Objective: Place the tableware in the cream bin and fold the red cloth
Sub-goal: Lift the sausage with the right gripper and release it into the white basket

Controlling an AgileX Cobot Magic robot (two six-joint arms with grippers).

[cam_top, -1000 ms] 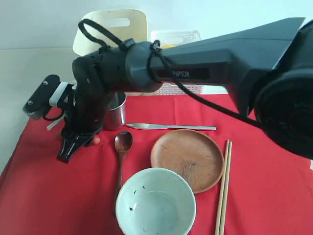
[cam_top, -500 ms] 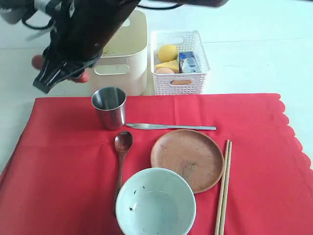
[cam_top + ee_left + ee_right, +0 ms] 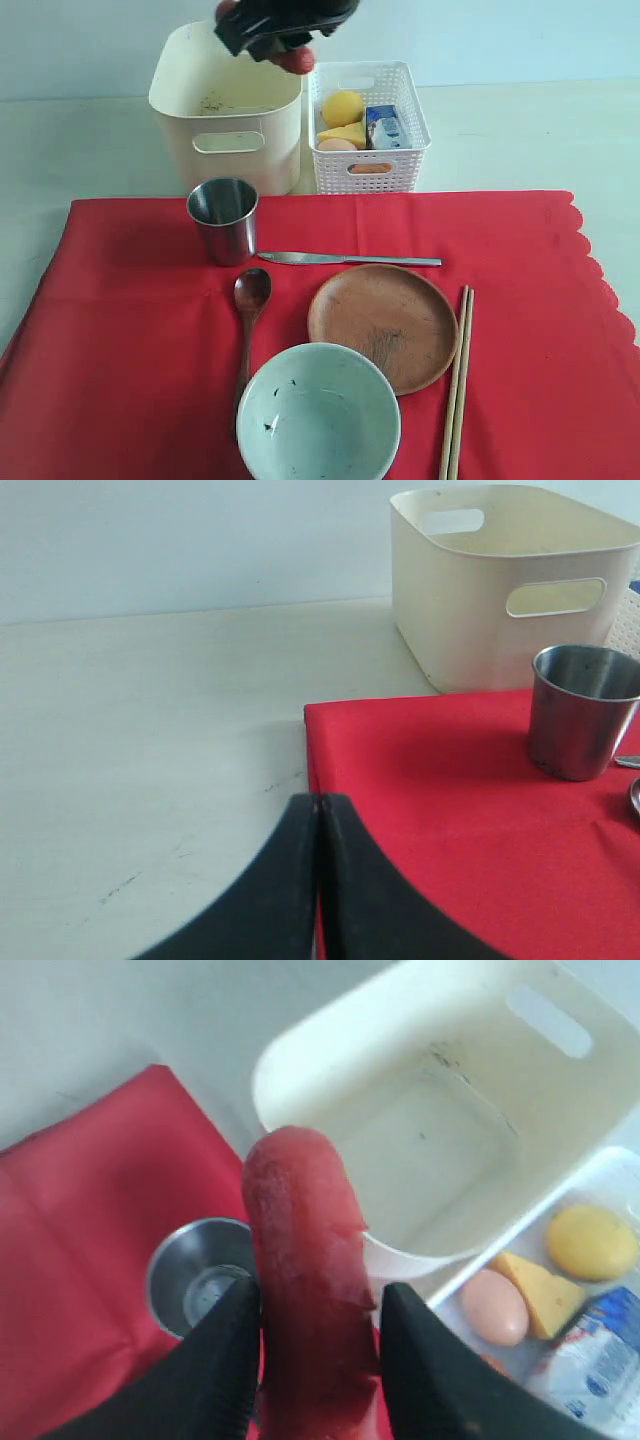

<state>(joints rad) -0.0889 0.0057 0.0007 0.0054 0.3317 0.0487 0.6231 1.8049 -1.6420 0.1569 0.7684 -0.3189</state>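
Note:
My right gripper (image 3: 265, 38) hangs high over the gap between the cream bin (image 3: 228, 135) and the white basket, shut on a red sausage (image 3: 300, 1220). In its wrist view the fingers of the right gripper (image 3: 320, 1305) clamp both sides of the sausage above the steel cup (image 3: 195, 1280) and the bin's rim (image 3: 330, 1035). On the red cloth (image 3: 120, 330) lie the cup (image 3: 223, 220), knife (image 3: 350, 260), wooden spoon (image 3: 250, 300), brown plate (image 3: 382, 325), pale bowl (image 3: 318, 420) and chopsticks (image 3: 457, 380). My left gripper (image 3: 319, 805) is shut and empty at the red cloth's (image 3: 430, 780) edge.
The white lattice basket (image 3: 365, 170) to the right of the bin holds a lemon (image 3: 590, 1240), cheese (image 3: 525, 1280), an egg (image 3: 495, 1305) and a milk carton (image 3: 590, 1380). The cream bin looks empty inside. Bare pale table surrounds the cloth.
The right arm has risen from the cloth left of the cup and swung back and right with the sausage, to above the bins. The tableware has not moved.

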